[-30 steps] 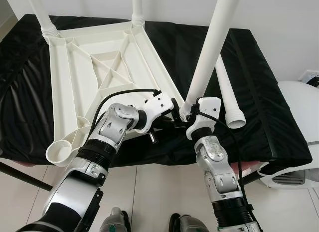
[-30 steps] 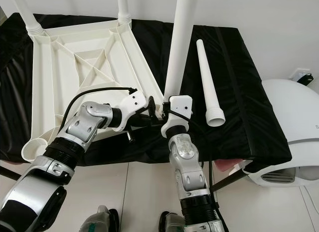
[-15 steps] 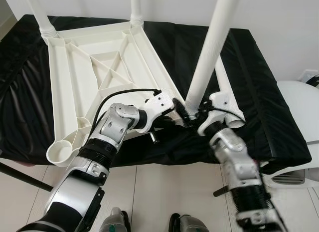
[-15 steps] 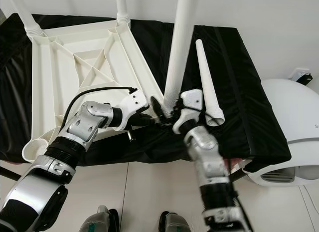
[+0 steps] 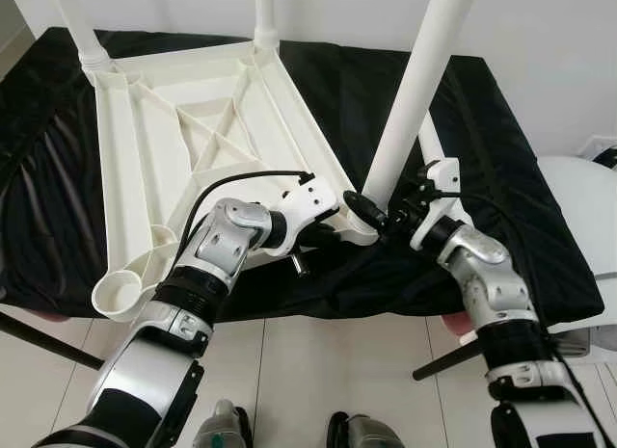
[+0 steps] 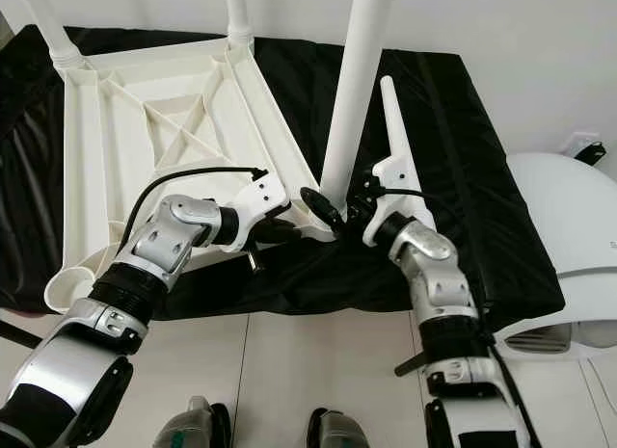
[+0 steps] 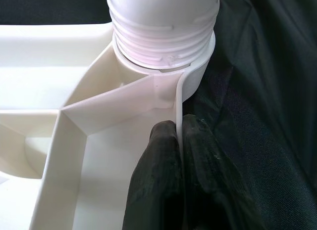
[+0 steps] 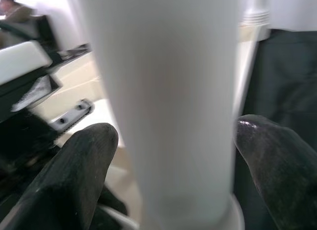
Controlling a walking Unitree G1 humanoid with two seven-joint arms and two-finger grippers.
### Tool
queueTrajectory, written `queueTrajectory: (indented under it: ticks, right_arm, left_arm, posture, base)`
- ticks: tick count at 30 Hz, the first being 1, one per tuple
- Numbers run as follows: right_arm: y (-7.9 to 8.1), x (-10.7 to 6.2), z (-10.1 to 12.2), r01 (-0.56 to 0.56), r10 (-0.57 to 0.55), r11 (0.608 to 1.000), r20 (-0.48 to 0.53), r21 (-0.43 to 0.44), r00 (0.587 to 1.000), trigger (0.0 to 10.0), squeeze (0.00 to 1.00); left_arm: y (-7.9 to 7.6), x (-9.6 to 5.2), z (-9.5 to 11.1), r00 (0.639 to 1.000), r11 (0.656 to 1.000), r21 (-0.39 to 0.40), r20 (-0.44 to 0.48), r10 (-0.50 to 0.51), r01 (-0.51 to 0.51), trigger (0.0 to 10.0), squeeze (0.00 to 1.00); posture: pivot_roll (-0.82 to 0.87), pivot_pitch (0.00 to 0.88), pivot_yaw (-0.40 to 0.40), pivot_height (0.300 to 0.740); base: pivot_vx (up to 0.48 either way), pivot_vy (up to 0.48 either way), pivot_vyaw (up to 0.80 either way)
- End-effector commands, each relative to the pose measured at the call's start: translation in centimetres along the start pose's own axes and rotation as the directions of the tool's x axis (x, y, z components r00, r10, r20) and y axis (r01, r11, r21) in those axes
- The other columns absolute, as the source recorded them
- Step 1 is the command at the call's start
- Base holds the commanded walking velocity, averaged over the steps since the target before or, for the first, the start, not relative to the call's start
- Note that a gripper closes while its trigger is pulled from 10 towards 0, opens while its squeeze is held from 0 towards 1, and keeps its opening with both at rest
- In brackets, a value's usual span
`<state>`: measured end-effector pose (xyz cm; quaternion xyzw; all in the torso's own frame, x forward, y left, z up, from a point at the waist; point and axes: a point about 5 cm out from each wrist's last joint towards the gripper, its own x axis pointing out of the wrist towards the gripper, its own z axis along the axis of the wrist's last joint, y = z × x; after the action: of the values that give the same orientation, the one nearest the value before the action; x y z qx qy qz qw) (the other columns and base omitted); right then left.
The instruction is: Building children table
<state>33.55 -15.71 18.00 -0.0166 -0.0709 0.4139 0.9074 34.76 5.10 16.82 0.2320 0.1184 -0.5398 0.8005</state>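
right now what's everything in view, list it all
table top: one, white, upside down on the black cloth, ribs facing up
fitted legs: three, white, upright in the corner sockets, one at the near right corner and two at the far corners
empty socket: one, white, near left corner of the table top
loose leg: one, white, lying on the cloth to the right of the table top
black cloth: one, black, covering the work surface
white appliance: one, rounded, at the right edge
floor: pale tiles, below
left gripper: pinching the table top's rim by the near right socket
right gripper: fingers open either side of the near right leg's base
feet: two, at the bottom edge
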Motion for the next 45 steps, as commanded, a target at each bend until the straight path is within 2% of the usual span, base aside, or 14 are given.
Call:
queueTrajectory:
  ticks: [1,6,25,26,27,29,30,33,34,43,45]
  right_arm:
    - [0.0,0.1,-0.4,-0.052,0.052,0.999,-0.016,0.009,0.999,10.0,0.0]
    - [-0.7,0.3,-0.8,-0.117,0.116,0.993,-0.057,-0.012,0.992,10.0,0.0]
    - [-2.9,0.8,-0.4,-0.107,0.102,0.992,-0.08,-0.068,0.992,10.0,0.0]
    - [-3.0,0.8,-0.4,-0.108,0.102,0.992,-0.079,-0.069,0.992,8.0,0.0]
    - [-3.1,0.8,-0.3,-0.113,0.108,0.991,-0.081,-0.072,0.991,4.4,0.0]
    - [-3.1,0.8,-0.3,-0.118,0.112,0.99,-0.083,-0.075,0.99,4.4,0.0]
    - [-3.1,0.8,-0.3,-0.125,0.118,0.989,-0.087,-0.078,0.989,2.9,0.0]
    - [-3.2,0.8,-0.3,-0.13,0.123,0.988,-0.088,-0.081,0.989,2.9,0.0]
    - [-3.2,0.7,-0.3,-0.139,0.132,0.987,-0.091,-0.08,0.987,0.0,0.0]
    - [-3.0,0.6,-0.3,-0.165,0.159,0.983,-0.078,-0.075,0.984,0.0,0.0]
    - [-2.8,0.4,-0.5,-0.164,0.161,0.985,-0.058,-0.051,0.985,0.0,0.0]
  left_arm:
    - [0.9,-0.2,0.0,0.986,0.986,-0.017,0.004,0.165,-0.165,10.0,0.0]
    - [0.9,-0.2,-0.1,0.986,0.986,-0.017,0.002,0.164,-0.164,10.0,0.0]
    - [0.5,-0.1,-0.3,0.988,0.988,-0.014,-0.001,0.155,-0.155,10.0,0.0]
    - [0.5,-0.1,-0.3,0.988,0.988,-0.014,-0.002,0.153,-0.153,10.0,0.0]
    - [0.5,-0.1,-0.3,0.989,0.988,-0.013,-0.003,0.151,-0.151,10.0,0.0]
    - [0.4,-0.1,-0.3,0.989,0.989,-0.013,-0.003,0.15,-0.15,10.0,0.0]
    - [0.4,0.0,-0.3,0.989,0.989,-0.013,-0.004,0.148,-0.148,10.0,0.0]
    - [0.4,0.0,-0.3,0.989,0.989,-0.012,-0.004,0.147,-0.147,10.0,0.0]
    - [0.4,-0.1,-0.3,0.989,0.989,-0.012,-0.004,0.147,-0.147,10.0,0.0]
    - [0.5,0.0,-0.3,0.989,0.989,-0.011,-0.005,0.147,-0.147,10.0,0.0]
    - [0.5,0.0,-0.3,0.989,0.989,-0.012,-0.004,0.148,-0.148,10.0,0.0]
  posture:
    - [0.02,0.115,-0.015,0.74]
    - [0.02,0.109,-0.014,0.74]
    - [0.03,0.092,-0.01,0.74]
    - [0.03,0.092,-0.01,0.74]
    - [0.03,0.093,-0.01,0.74]
    - [0.03,0.093,-0.01,0.74]
    - [0.03,0.095,-0.009,0.74]
    - [0.03,0.095,-0.009,0.74]
    - [0.03,0.099,-0.01,0.74]
    - [0.02,0.105,-0.012,0.74]
    - [0.02,0.106,-0.012,0.74]
  base:
    - [0.0,0.0,0.0]
    - [0.0,0.0,0.0]
    - [0.0,0.0,0.0]
    - [0.0,0.0,0.0]
    - [0.0,0.0,0.0]
    - [0.0,0.0,0.0]
    - [0.0,0.0,0.0]
    - [0.0,0.0,0.0]
    - [0.0,0.0,0.0]
    - [0.0,0.0,0.0]
    - [0.0,0.0,0.0]
